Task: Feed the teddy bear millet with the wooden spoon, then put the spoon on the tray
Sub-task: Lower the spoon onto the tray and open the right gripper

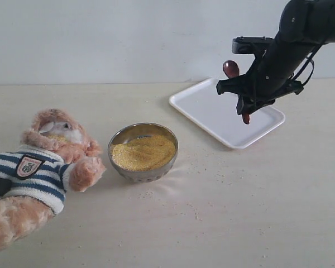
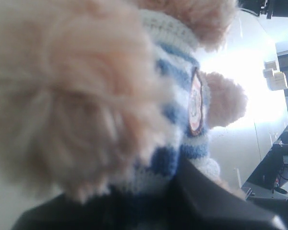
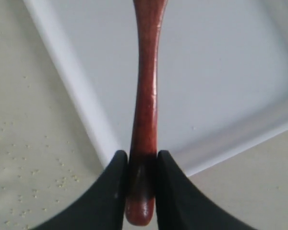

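The teddy bear [image 1: 44, 167] is held up above the left of the table, with millet specks on its white muzzle. In the left wrist view its fur and striped shirt [image 2: 177, 120] fill the picture, and my left gripper [image 2: 149, 201] is shut on its body. Only a dark patch of that gripper shows at the left edge of the exterior view. My right gripper [image 1: 247, 105] hangs above the white tray [image 1: 212, 109], shut on the handle of the wooden spoon [image 1: 231, 68], whose bowl points up. In the right wrist view the spoon [image 3: 146, 86] stands between the fingers [image 3: 116, 177] over the tray [image 3: 221, 72].
A steel bowl [image 1: 135, 174] full of millet [image 1: 143, 152] stands mid-table, just right of the bear's paw. Loose grains [image 1: 192, 209] are scattered on the beige tabletop in front of the bowl and beside the tray [image 3: 19, 191].
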